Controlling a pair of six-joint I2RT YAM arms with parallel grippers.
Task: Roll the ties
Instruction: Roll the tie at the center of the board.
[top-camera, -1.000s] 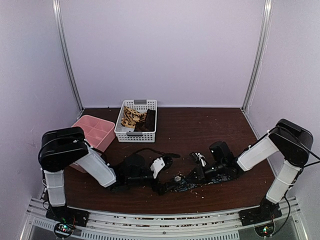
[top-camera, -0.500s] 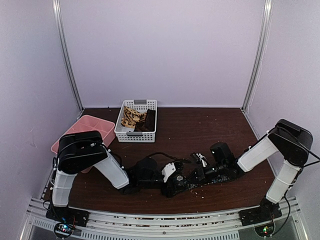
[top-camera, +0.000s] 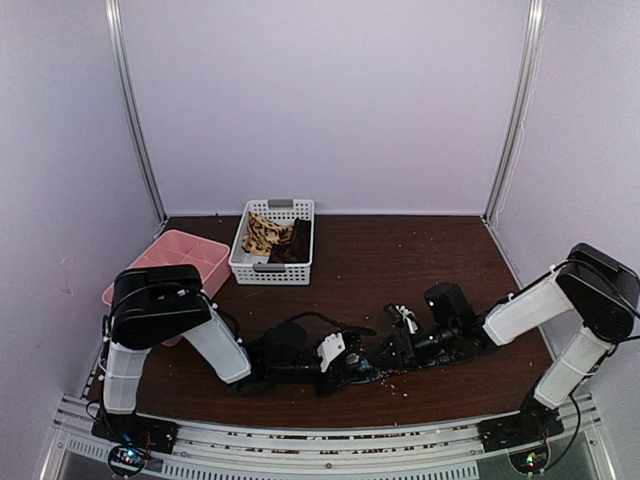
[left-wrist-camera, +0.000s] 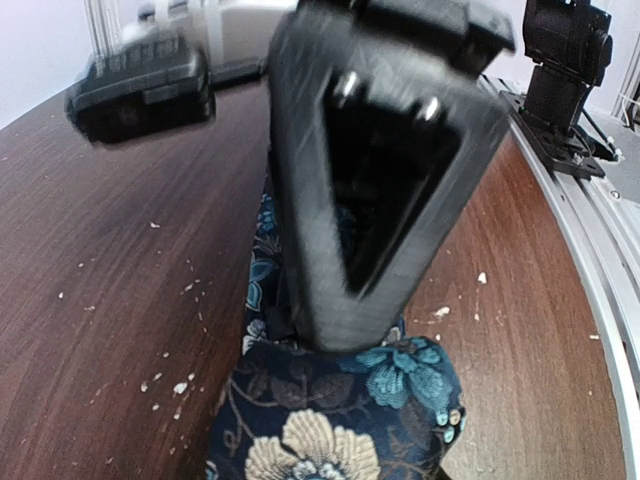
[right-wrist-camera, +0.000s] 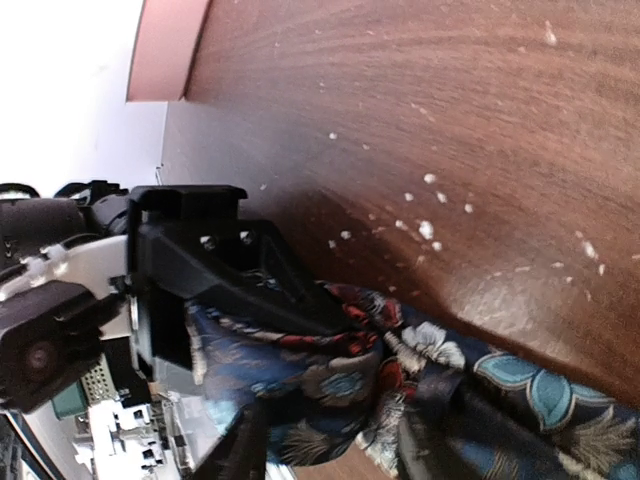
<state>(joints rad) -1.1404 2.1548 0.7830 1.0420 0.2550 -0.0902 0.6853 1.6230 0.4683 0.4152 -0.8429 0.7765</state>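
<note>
Down at the near edge, the left gripper (top-camera: 343, 357) lies low on the table (top-camera: 420, 262). One finger (left-wrist-camera: 380, 200) bears down on a bunched end of the floral tie (left-wrist-camera: 340, 410). Its partner finger is hidden, so I can't tell whether it pinches the cloth or only rests on it. The right gripper (top-camera: 397, 345) noses in from the other side, and its jaws are opening.

I'd say the roll is only begun. To do it well, one tool should pin the wad firmly while the other feeds the strip in straight, with the edges lined up and no slack.

The tie sits between the two tools, with the wad under the left finger and the loose length running toward the right gripper.

Farther back, the white basket (top-camera: 270, 268) holds the tan tie (top-camera: 262, 235) and the brown tie (top-camera: 299, 242). A pink tray (top-camera: 180, 250) sits to its left.
</note>
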